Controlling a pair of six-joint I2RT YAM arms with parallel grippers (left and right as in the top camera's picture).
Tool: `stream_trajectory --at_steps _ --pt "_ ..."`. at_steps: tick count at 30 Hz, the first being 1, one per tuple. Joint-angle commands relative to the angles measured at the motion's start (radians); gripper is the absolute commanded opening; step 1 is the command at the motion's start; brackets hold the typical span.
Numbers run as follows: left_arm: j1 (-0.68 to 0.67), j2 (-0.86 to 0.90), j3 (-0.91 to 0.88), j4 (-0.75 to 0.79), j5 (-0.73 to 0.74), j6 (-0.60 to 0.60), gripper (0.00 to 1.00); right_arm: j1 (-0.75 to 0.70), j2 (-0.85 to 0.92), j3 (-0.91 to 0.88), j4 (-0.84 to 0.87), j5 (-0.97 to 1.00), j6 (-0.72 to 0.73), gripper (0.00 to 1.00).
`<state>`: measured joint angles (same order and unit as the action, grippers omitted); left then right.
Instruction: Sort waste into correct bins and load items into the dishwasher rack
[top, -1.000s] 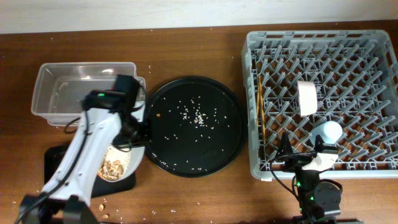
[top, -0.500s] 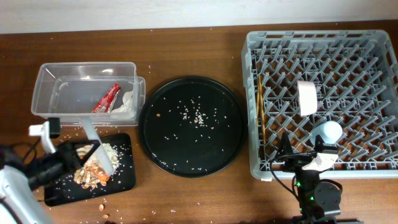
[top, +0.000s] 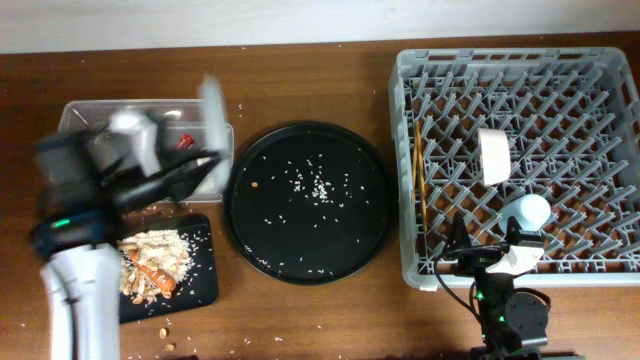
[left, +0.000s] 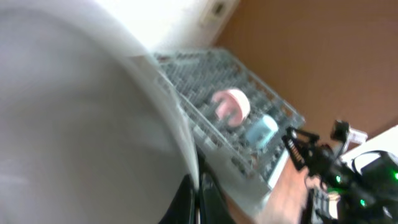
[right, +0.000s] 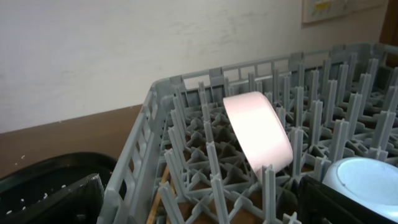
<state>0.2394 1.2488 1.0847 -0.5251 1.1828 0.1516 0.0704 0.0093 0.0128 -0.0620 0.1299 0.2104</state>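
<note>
Your left gripper (left: 198, 198) is clamped on the rim of the pale grey bowl (left: 81, 124), which hangs tilted on edge over the right end of the clear tub (top: 85, 106) — blur hides the exact grip. The rack (top: 398, 170) lies well to the bowl's right, across the round black tray (top: 370, 240), so the carry should run rightward. Your right gripper (top: 483, 258) sits at the rack's near edge, fingers apparently apart and holding nothing — nearer the rack, but the bowl is in the left.
</note>
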Motion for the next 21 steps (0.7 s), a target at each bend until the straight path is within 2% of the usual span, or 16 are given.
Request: stream_trajectory --at_steps 1,3,4,5,7,8,12,15,17,18,19,20,21 --pt "-0.390 0.022 0.012 0.329 -0.304 -0.535 0.00 -0.006 -0.005 -0.007 -0.005 0.002 0.006 0.98" --pt "-0.575 0.120 0.012 0.572 -0.394 -0.669 0.00 -0.006 -0.005 -0.007 -0.005 0.002 0.007 0.98" --pt "-0.628 0.188 0.012 0.724 -0.378 -0.758 0.00 -0.006 -0.005 -0.007 -0.005 0.002 0.007 0.98" --pt "-0.699 0.319 0.016 0.992 -0.334 -0.927 0.00 -0.006 -0.005 -0.007 -0.005 0.002 0.007 0.98" --pt "-0.750 0.429 0.040 1.155 -0.335 -1.042 0.00 -0.006 -0.005 -0.007 -0.005 0.002 0.007 0.98" --pt "-0.811 0.539 0.094 1.252 -0.370 -1.112 0.00 -0.006 -0.005 -0.007 -0.005 0.002 0.006 0.98" --pt "-0.912 0.668 0.135 1.249 -0.473 -1.132 0.00 -0.006 -0.005 -0.007 -0.005 0.002 0.006 0.98" --pt "-0.911 0.676 0.135 1.068 -0.610 -1.131 0.00 -0.006 -0.005 -0.007 -0.005 0.002 0.006 0.98" --pt "-0.906 0.676 0.135 1.077 -0.612 -1.122 0.00 -0.006 -0.005 -0.007 -0.005 0.002 0.007 0.98" --pt "-0.900 0.676 0.135 1.069 -0.611 -1.067 0.19 -0.006 -0.005 -0.007 -0.005 0.002 0.006 0.98" --pt "-0.888 0.676 0.135 1.069 -0.597 -1.042 0.54 -0.006 -0.005 -0.007 -0.005 0.002 0.007 0.98" --pt "-0.870 0.675 0.135 1.069 -0.565 -1.032 0.99 -0.006 -0.005 -0.007 -0.005 0.002 0.007 0.98" --pt "-0.829 0.673 0.135 1.062 -0.493 -1.015 0.99 -0.006 -0.005 -0.007 -0.005 0.002 0.007 0.98"
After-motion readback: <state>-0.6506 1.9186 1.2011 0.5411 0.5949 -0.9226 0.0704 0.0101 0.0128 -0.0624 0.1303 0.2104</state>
